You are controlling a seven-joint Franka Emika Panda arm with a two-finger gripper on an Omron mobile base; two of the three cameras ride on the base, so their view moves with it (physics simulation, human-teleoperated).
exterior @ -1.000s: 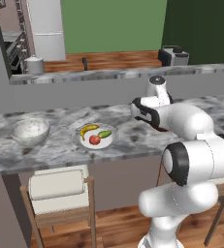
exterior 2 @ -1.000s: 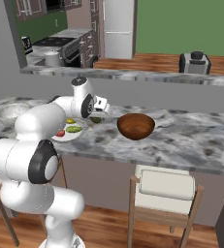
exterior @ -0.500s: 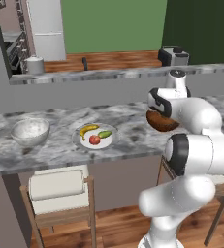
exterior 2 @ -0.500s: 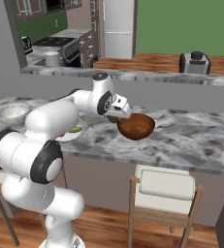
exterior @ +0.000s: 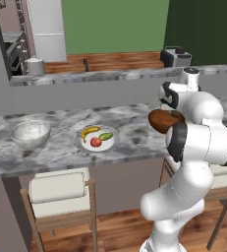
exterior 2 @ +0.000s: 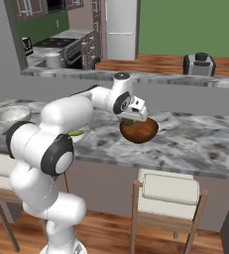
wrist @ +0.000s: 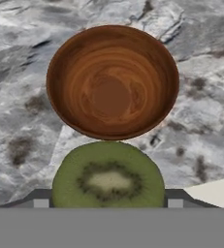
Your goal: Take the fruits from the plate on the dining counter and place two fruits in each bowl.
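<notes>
The dining counter (exterior: 61,152) ran across the scene, and everything else sat on it or hung over it. Toward the counter's right end the arm (exterior 2: 71,111) reached out above the brown bowl (wrist: 112,81), whose inside was bare wood. Well to the left of that bowl lay the plate (exterior: 108,144), near the middle of the counter, carrying the banana (exterior: 89,132), the red fruit (exterior: 96,142) and the green fruit (exterior: 105,136). Farther left of the plate stood the speckled bowl (exterior: 31,134). The gripper (exterior 2: 134,118) hung just above the brown bowl's near rim, closed on a kiwi half (wrist: 108,176), its cut green face and pale core turned to the hand camera, the fruit filling the space between the dark finger tips (wrist: 40,196).
</notes>
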